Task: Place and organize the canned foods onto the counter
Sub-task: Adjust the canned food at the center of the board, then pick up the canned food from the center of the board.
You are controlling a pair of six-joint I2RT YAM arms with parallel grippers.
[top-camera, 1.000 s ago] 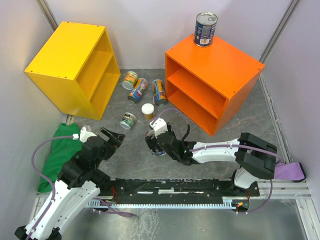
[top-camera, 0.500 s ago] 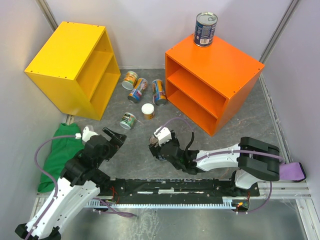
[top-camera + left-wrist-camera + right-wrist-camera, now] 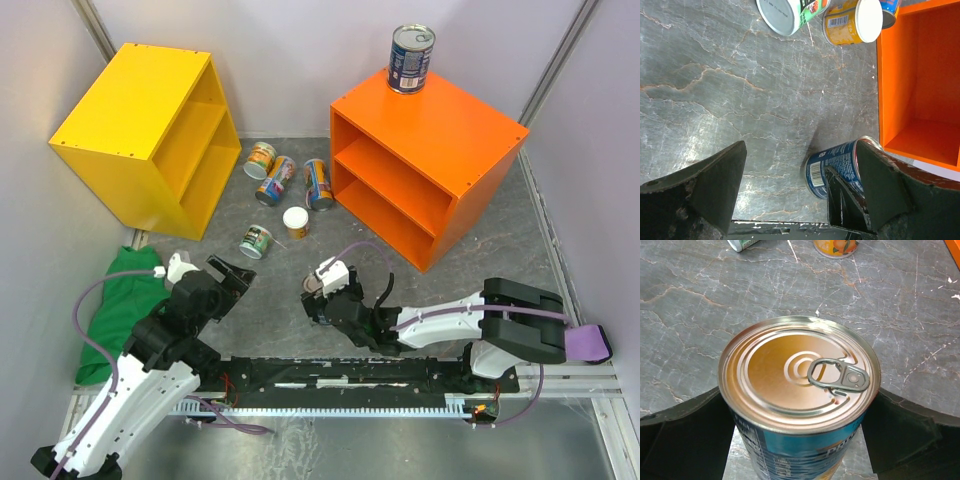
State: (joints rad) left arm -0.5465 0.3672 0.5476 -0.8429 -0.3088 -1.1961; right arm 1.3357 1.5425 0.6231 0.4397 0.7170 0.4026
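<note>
tin (image 3: 790, 371): cylindrical, ribbed silver lid (ring-pull) | table (image 3: 685, 310): veined grey stone

The top external camera sits high, looking down over the whole floor (image 3: 275, 285), with the orange cabinet (image 3: 440, 130) at upper right. The left wrist view skims low across that floor toward the orange cabinet (image 3: 920, 75) at its right edge. The right wrist camera hangs close above a blue-labelled tin (image 3: 799, 372), and the same blue-labelled tin (image 3: 835, 167) shows lower centre in the left wrist view.
</note>
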